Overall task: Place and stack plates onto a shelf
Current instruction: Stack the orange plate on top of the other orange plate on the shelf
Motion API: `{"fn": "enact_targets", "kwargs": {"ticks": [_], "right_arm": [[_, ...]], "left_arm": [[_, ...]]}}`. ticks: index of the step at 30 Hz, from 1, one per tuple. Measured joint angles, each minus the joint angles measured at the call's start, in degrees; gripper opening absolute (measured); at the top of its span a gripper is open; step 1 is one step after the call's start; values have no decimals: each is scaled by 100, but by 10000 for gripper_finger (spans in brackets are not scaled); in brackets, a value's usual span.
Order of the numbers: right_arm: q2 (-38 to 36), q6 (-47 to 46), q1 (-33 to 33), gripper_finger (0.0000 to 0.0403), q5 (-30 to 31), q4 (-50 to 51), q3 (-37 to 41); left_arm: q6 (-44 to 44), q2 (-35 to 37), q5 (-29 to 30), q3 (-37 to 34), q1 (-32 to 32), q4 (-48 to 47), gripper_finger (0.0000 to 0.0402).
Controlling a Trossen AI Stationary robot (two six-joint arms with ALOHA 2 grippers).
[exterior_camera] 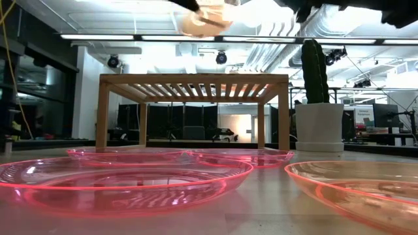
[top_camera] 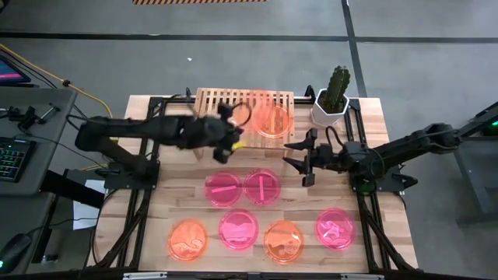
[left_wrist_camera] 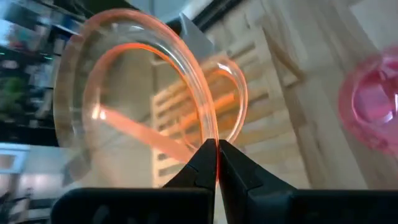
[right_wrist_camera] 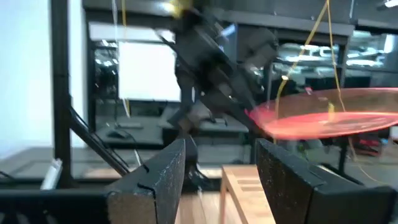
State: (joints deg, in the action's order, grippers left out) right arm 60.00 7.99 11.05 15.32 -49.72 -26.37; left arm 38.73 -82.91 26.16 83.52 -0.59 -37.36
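My left gripper (top_camera: 250, 124) is shut on an orange translucent plate (top_camera: 272, 118), held in the air over the right half of the light-wood slatted shelf (top_camera: 226, 103). The plate also shows above the shelf in the low view (exterior_camera: 204, 19) and in the right wrist view (right_wrist_camera: 329, 117). My right gripper (top_camera: 299, 158) is open and empty, just off the shelf's near right corner; its fingers are apart in the right wrist view (right_wrist_camera: 217, 180). Several pink and orange plates lie flat on the table, among them four pink ones (top_camera: 222, 187) (top_camera: 261, 186). My left gripper pinches the orange plate's rim (left_wrist_camera: 214, 138) between its two fingers, at the edge nearest the arm. The fingers come from the table's left. The plate is lifted clear above the shelf top and sits about level beyond the fingertips.
A cactus in a white pot (top_camera: 333, 99) stands right of the shelf at the back. A near row of plates, an orange (top_camera: 187, 239), a pink (top_camera: 238, 229), an orange (top_camera: 284, 241) and a pink (top_camera: 335, 227), lies by the front edge. The shelf's left half is bare.
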Motion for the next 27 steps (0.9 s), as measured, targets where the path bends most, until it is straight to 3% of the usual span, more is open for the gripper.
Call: {"fn": "enact_targets", "kwargs": {"ticks": [4, 9, 17, 27], "right_arm": [[-276, 154, 233, 185, -10, 139, 0], [-395, 435, 463, 185, -10, 178, 4], [-430, 497, 551, 185, 119, 352, 7], [-428, 406, 551, 185, 122, 440, 7]], "left_arm": [[280, -351, -624, 4, 628, 350, 0], [885, -1059, -768, -13, 957, 910, 0], [1432, -1911, -718, -10, 911, 1259, 0], [1298, -2053, -751, 1, 814, 1353, 0]]}}
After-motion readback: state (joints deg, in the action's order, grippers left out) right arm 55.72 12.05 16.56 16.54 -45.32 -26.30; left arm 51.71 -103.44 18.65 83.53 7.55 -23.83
